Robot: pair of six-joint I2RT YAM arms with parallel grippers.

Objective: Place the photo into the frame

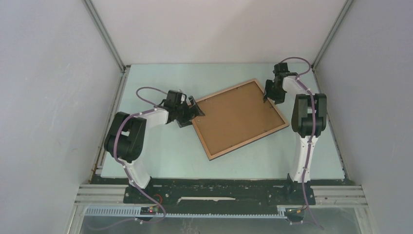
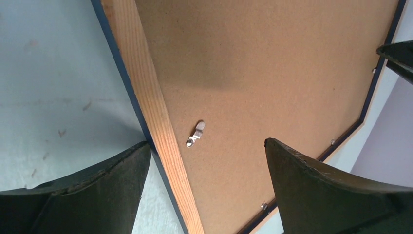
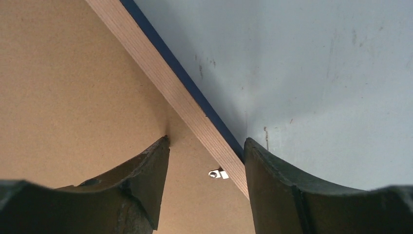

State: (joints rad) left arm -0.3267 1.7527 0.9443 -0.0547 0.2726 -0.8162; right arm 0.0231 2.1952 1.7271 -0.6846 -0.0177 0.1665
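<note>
The frame [image 1: 238, 117] lies on the table with its plain brown backing board up, turned at an angle. The photo is not in view. My left gripper [image 1: 195, 109] is open at the frame's left corner. In the left wrist view it [image 2: 207, 146] straddles the light wooden rail [image 2: 156, 112], one finger over the table, the other over the board [image 2: 272, 73]. My right gripper [image 1: 267, 95] is open at the frame's far right edge. In the right wrist view it [image 3: 207, 144] straddles the rail [image 3: 195, 114], its left fingertip [image 3: 158, 156] close to the board.
Small metal turn clips sit on the backing board by the rail, one in the left wrist view [image 2: 196, 134] and one in the right wrist view [image 3: 218, 173]. The pale green table [image 1: 160, 151] is closed in by grey walls at the left, right and back.
</note>
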